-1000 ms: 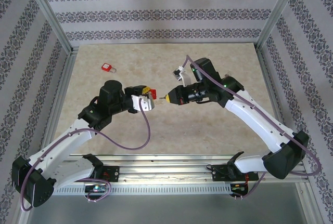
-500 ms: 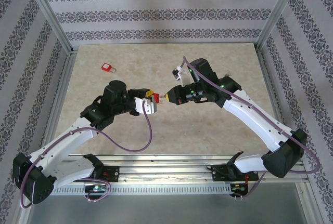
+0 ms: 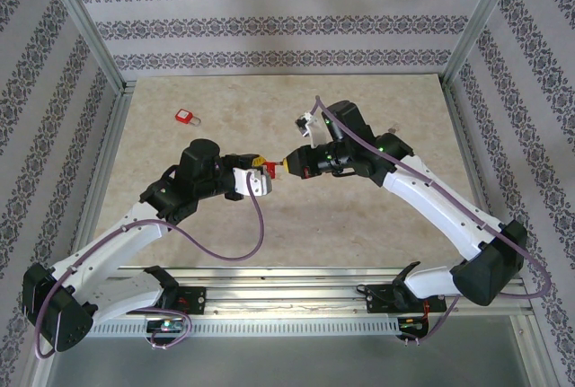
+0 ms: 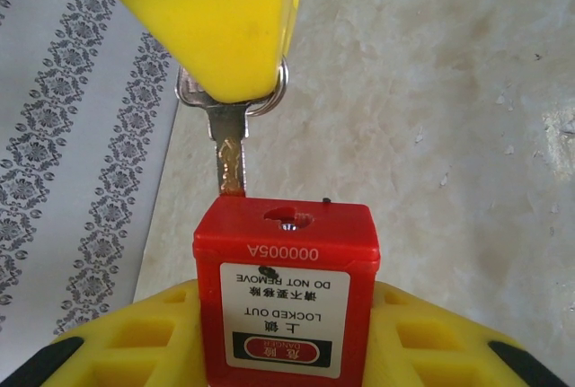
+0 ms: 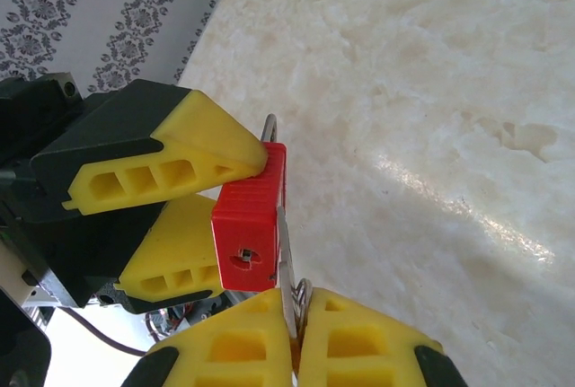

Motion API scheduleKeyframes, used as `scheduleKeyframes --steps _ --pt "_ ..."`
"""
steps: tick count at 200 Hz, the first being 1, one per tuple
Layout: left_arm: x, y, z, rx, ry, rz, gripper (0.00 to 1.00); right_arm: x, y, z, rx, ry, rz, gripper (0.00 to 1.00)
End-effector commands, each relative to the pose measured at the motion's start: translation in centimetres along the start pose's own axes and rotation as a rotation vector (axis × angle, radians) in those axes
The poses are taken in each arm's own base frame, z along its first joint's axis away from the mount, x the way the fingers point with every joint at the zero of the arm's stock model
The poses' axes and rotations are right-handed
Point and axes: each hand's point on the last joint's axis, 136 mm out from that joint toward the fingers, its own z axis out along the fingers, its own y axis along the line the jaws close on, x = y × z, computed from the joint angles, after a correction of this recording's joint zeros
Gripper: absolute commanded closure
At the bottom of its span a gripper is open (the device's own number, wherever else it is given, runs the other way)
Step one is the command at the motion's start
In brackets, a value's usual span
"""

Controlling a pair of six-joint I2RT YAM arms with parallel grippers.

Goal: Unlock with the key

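Over mid-table, lifted off the surface: red padlock (image 4: pixel 286 252), pinched by its flanks between the yellow fingers of the left gripper (image 3: pixel 260 178), jaws closed firmly on the body. Opposite, right gripper (image 3: pixel 289 164) clamped tight on the head of the key (image 4: pixel 231 149), with a metal ring (image 4: pixel 280 82) poking out beside the fingertip. Key tip touches the padlock's keyhole face at its edge, just left of the keyhole (image 4: pixel 286 219) in the left wrist view, not inside it. From the right wrist, blade lies alongside the red body.

Far left on the table (image 3: pixel 359 225), well apart from both arms: second red padlock (image 3: pixel 187 116), lying flat. Purple cables (image 3: pixel 259 221) loop off each wrist. Around the table, aluminium posts (image 3: pixel 84 23) and walls (image 3: pixel 269 26) papered in grey floral stripes.

Padlock body: blocky moulded plastic, ribbed on one side, embossed 000005A, with a white label (image 4: pixel 286 311) printed LOCKED OUT, DO NOT REMOVE. Thin steel shackle (image 5: pixel 269 122) peeks out behind the fingers. Key: flat silver metal, brassy along the blade. Fingers: yellow plastic wedges, hollowed into cells, black at the back. Tabletop: pale beige marble pattern, glossy.
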Motion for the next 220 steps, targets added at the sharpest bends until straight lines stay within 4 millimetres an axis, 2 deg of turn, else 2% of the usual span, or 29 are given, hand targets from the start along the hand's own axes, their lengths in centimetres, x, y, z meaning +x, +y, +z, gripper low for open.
scheduleKeyframes --steps 1,37,77,146,220 --pt "-1.2 0.6 -0.1 -0.008 -0.026 -0.012 1.0 0.5 0.7 -0.3 -0.012 -0.003 -0.01 1.0" --pt "-0.4 0.1 0.2 0.0 -0.004 -0.02 1.0 1.0 0.6 -1.4 0.008 -0.012 -0.003 1.0" --pt "-0.1 0.0 0.5 0.006 0.007 -0.024 1.0 1.5 1.0 -1.6 -0.012 -0.007 0.009 1.0" --pt "-0.5 0.3 0.3 -0.006 -0.004 -0.026 1.0 1.9 1.1 0.3 -0.05 0.017 0.032 1.0" --pt "-0.7 -0.2 0.1 0.015 -0.021 -0.027 1.0 1.8 0.5 1.5 -0.054 0.015 0.05 1.0"
